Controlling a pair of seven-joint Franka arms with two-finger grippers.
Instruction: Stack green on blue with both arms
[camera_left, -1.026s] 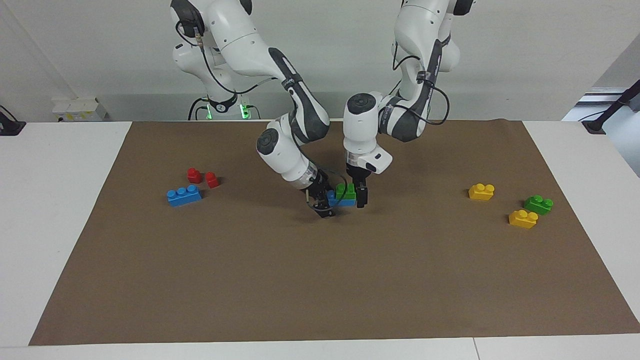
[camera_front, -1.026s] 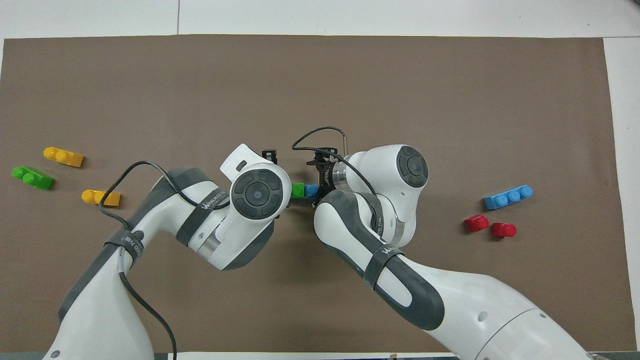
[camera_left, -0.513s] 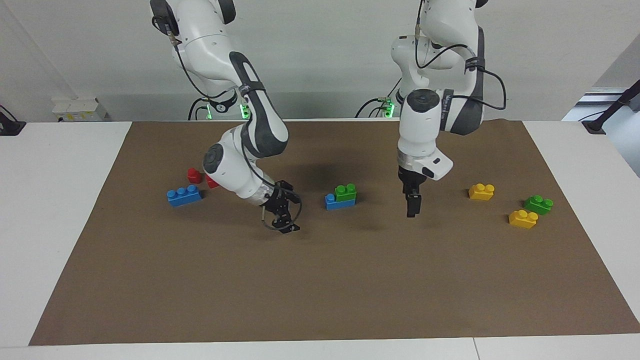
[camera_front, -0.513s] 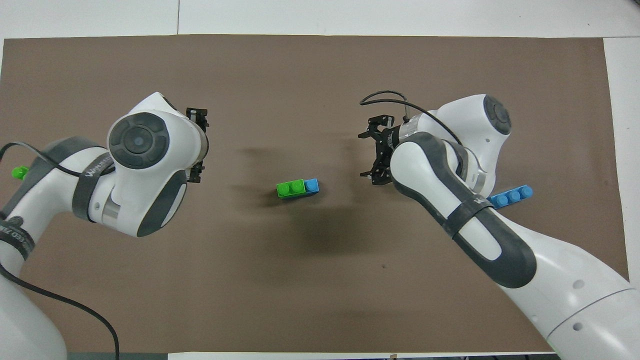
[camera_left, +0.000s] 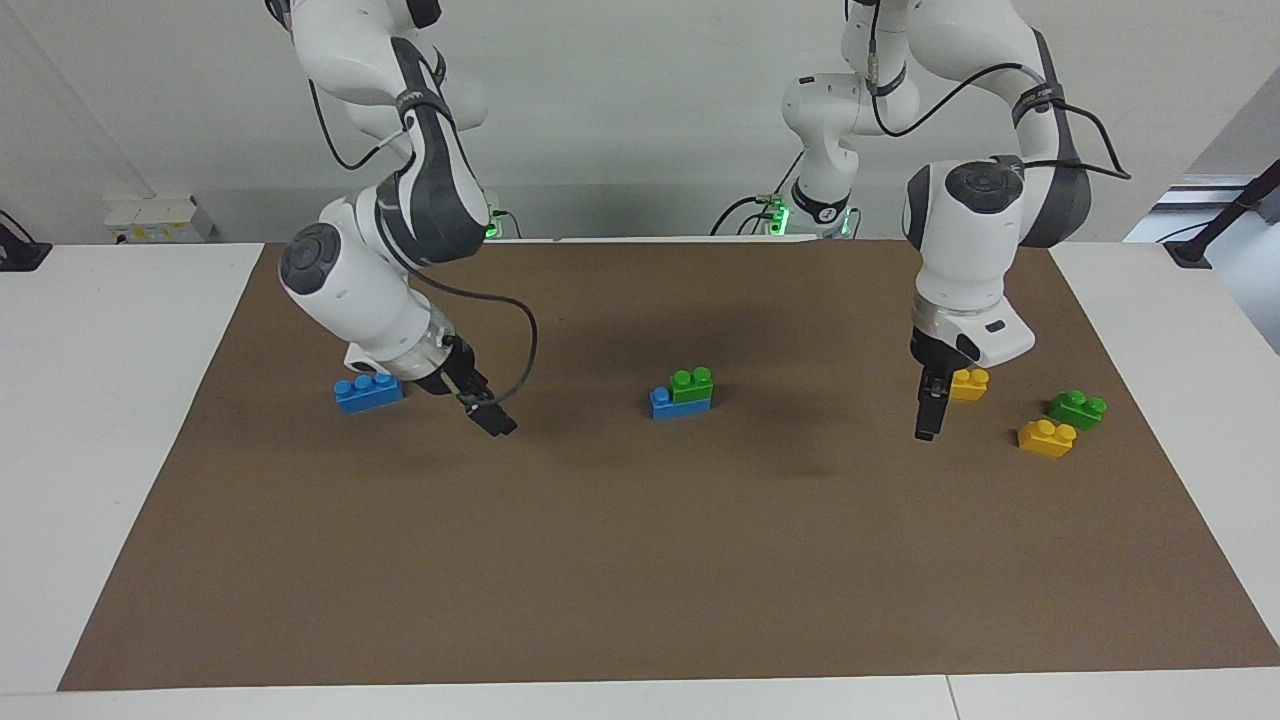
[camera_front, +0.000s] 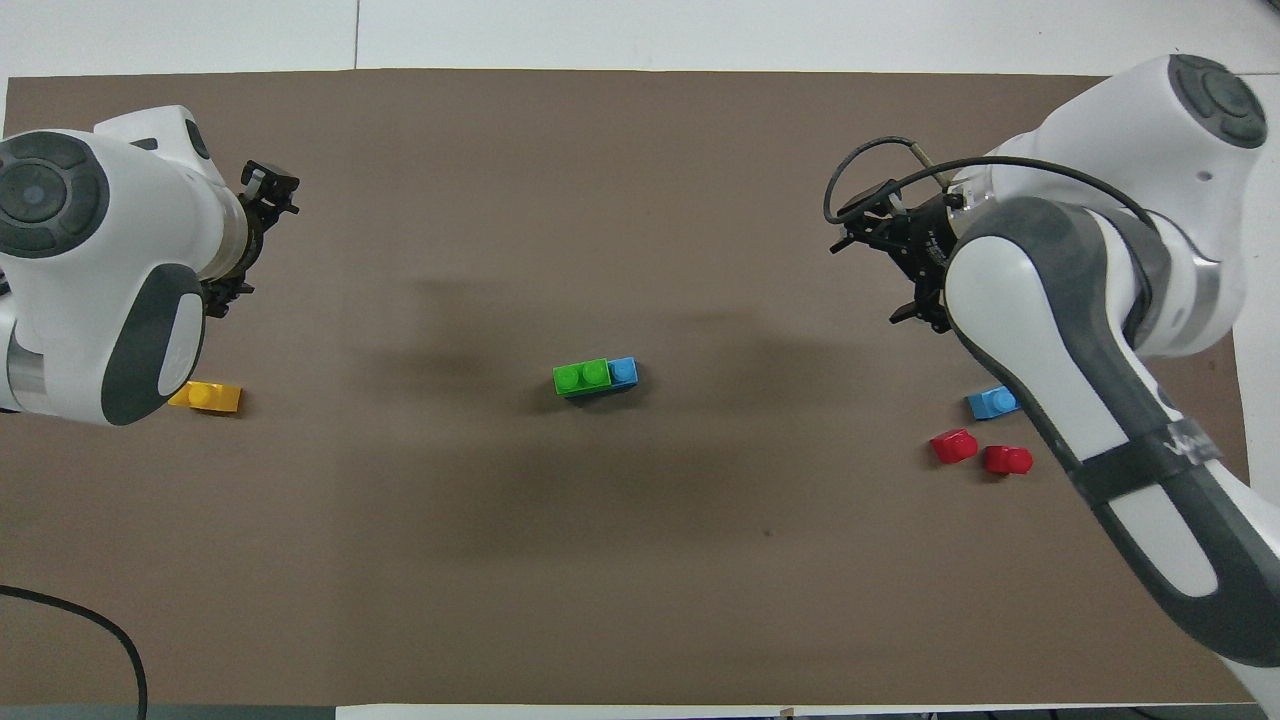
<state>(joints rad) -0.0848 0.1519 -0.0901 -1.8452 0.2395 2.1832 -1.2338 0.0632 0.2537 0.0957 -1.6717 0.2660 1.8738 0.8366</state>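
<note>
A green two-stud brick (camera_left: 692, 384) sits stacked on a light blue brick (camera_left: 664, 403) at the middle of the brown mat, with one blue stud uncovered at the right arm's end. The stack also shows in the overhead view, green (camera_front: 581, 377) on blue (camera_front: 623, 371). Nothing holds it. My right gripper (camera_left: 493, 418) hangs high over the mat beside the second blue brick (camera_left: 368, 391), well apart from the stack. My left gripper (camera_left: 928, 418) hangs over the mat next to a yellow brick (camera_left: 968, 384). Both grippers carry nothing.
A second green brick (camera_left: 1077, 408) and another yellow brick (camera_left: 1046, 438) lie toward the left arm's end. Two small red pieces (camera_front: 954, 445) lie by the second blue brick (camera_front: 993, 402), which the right arm partly covers. The brown mat (camera_left: 640, 560) covers the table.
Both grippers have let go of the stack and swung away from it, each toward its own end of the table. The green-on-blue stack stays in place.
</note>
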